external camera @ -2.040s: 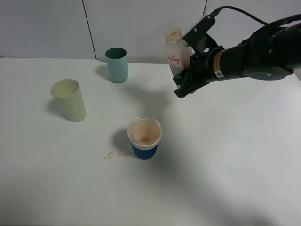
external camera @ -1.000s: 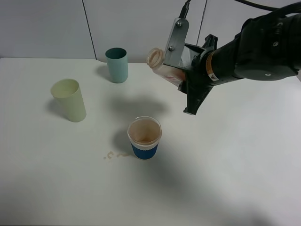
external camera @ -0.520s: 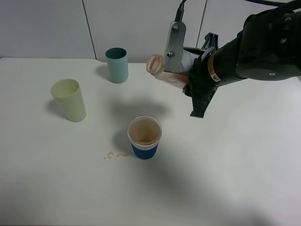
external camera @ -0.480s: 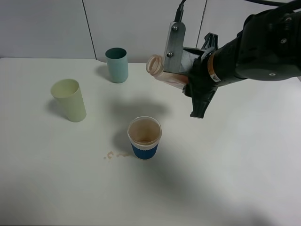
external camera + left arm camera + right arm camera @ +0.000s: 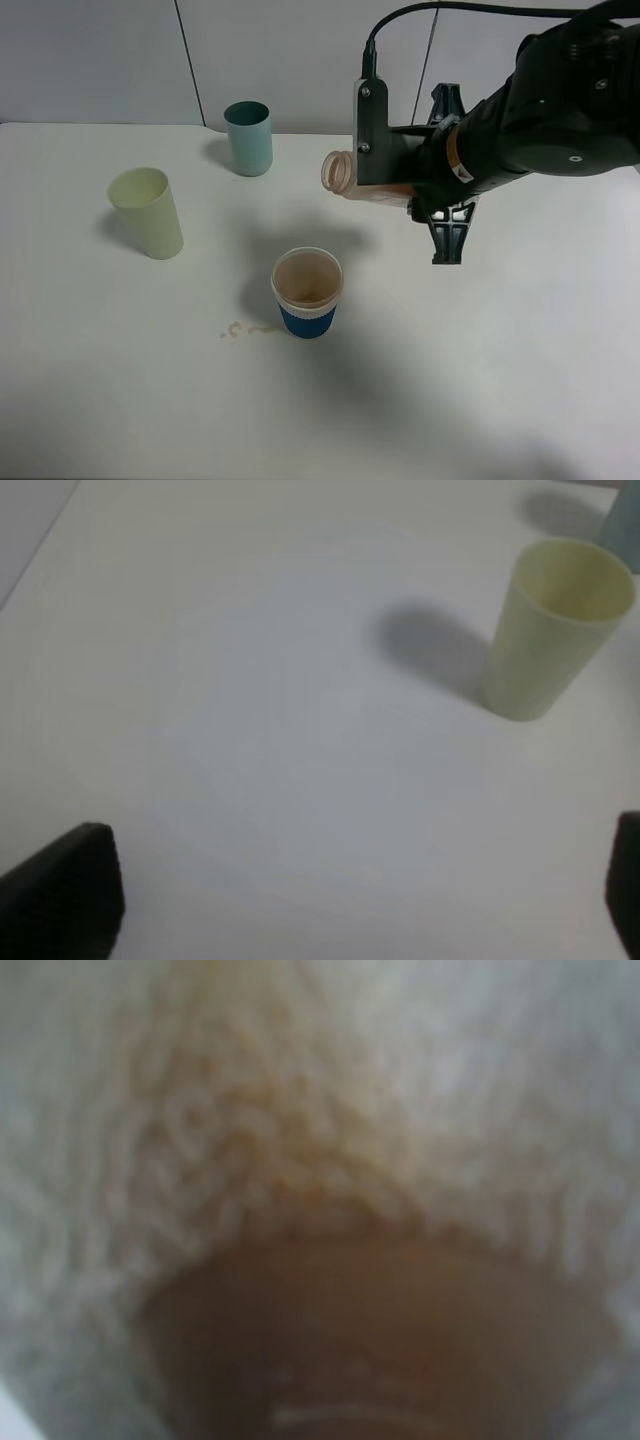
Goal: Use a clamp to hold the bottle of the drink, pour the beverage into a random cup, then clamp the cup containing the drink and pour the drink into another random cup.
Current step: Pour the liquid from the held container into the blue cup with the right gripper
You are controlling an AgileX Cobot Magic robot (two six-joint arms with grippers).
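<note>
The right arm (image 5: 560,110) reaches in from 3 o'clock above a white table (image 5: 500,380), its right jaws clamped narrowly on the body of a small clear bottle (image 5: 372,193) and holding it in the air. One long black jaw hangs down on the near side of the bottle, toward 6 o'clock; the other shows beyond it, pointing up toward 12 o'clock. A grey bracket (image 5: 370,130) on the wrist stands just above the bottle.

The bottle lies on its side, its long axis close to level and running 3 to 9 o'clock. Its open wide mouth points toward 9 o'clock and is tipped slightly up. It hangs clear of the table, at about 1 o'clock from the blue-sleeved cup (image 5: 307,293), with the mouth short of the cup's rim.

That cup stands upright near the middle of the table, its inside tinted brown. A small pale-brown spill (image 5: 245,328) lies on the table just beside its base, at 8 o'clock. The right wrist view is blurred, filled by a pale frothy surface and the dark brown beverage (image 5: 380,1350).

The pale green tumbler (image 5: 147,212) stands upright at the cup's 10 o'clock, a teal cup (image 5: 248,138) at 11 o'clock, both well apart from it. The left jaws stand wide apart, holding nothing, with the tumbler ahead on bare table.
</note>
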